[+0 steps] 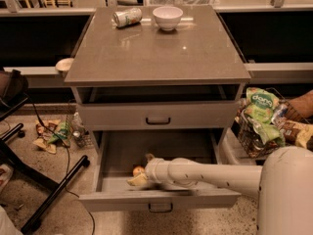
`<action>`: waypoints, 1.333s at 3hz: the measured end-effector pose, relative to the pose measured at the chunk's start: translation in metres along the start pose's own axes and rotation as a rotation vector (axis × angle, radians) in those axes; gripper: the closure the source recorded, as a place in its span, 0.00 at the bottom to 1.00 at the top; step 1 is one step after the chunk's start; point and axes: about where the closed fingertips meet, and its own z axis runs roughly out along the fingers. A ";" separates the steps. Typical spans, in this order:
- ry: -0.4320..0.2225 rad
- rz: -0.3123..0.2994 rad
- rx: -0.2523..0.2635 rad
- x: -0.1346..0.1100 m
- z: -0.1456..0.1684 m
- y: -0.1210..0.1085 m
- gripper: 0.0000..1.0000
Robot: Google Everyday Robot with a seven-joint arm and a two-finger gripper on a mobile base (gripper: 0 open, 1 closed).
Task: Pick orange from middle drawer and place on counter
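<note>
Below front edge of grey-brown worktop (156,53) | hand (140,170) at small round orange (139,171) in open grey drawer (117,155), grip: cannot tell | centre, lift straight.

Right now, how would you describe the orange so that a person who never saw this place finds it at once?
Find the grey cabinet and its pulled-out middle drawer. The orange lies near the drawer's front, left of centre, with the gripper right at it. It is the only small round fruit there; the white bowl and can sit up on the counter.
</note>
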 end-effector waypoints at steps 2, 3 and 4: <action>0.011 -0.006 -0.021 0.005 0.009 0.004 0.66; 0.016 -0.007 -0.039 0.008 0.013 0.005 0.89; -0.011 -0.015 -0.041 0.000 -0.001 0.000 1.00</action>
